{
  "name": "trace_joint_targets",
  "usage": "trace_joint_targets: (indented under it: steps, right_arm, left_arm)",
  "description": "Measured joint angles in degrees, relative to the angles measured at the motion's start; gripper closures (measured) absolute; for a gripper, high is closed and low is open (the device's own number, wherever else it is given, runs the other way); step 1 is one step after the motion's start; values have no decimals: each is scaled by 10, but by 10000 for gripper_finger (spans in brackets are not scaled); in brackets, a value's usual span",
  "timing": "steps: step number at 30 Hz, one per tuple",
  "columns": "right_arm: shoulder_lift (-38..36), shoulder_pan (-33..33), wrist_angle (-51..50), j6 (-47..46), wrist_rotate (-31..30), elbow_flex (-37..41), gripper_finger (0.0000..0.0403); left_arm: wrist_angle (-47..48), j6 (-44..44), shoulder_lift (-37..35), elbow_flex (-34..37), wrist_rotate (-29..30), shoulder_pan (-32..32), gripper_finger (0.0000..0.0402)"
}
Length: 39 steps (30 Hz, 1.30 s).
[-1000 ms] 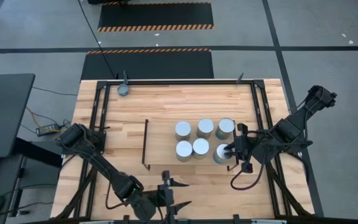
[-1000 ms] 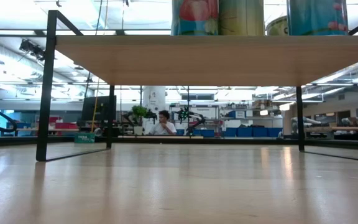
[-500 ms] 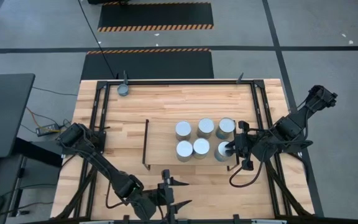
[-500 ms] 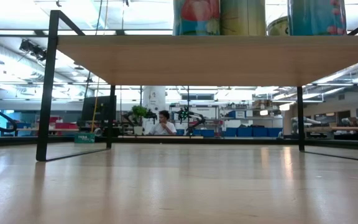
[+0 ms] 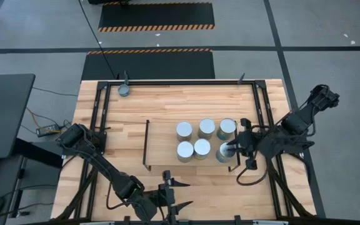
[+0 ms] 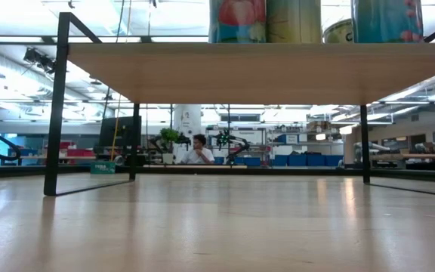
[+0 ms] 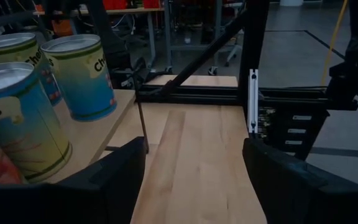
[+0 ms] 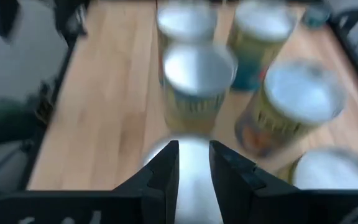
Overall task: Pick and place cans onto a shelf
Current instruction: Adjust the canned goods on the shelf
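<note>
Shifted slightly upward: right gripper point(image 5: 231, 149), jaws narrow over near-right can point(image 5: 224, 152) on shelf point(image 5: 161, 145). Left gripper point(image 5: 173, 194) parked, jaws wide.

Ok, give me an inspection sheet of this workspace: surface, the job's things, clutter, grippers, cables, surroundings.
Surface: light-wood table inside a black rail frame.
Job's things: six cans stand in two rows of three on the shelf; a seventh can stands alone at the table's far left corner.
Clutter: nothing seen.
Grippers: right gripper at the near-right can, fingers either side of its top, narrowly apart; a grip cannot be confirmed. Left gripper open, empty, at the table's near edge.
Cables: one dark cable runs across the floor to the far left corner; a looped one hangs under the right arm.
Surroundings: grey floor, striped mats; a person sits far behind.
</note>
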<state>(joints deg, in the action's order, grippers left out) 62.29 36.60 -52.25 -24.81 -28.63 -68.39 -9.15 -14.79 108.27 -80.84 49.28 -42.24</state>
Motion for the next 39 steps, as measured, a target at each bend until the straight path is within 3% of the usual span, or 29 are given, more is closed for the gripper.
trace_joint_targets:
  steps: [6,14,27,39]
  right_arm:
    - [9,-19,115,71,-12,-4,307]
    - [106,-89,212,121,27,3,307]
    - [134,-155,203,113,115,3,307]
    - [106,-154,145,88,133,2,307]
  left_arm:
    - [0,-9,1,0,-1,2,127]
    - [0,-10,1,0,0,3,127]
    - [0,-13,1,0,0,-1,127]
    - [0,-14,1,0,0,-1,127]
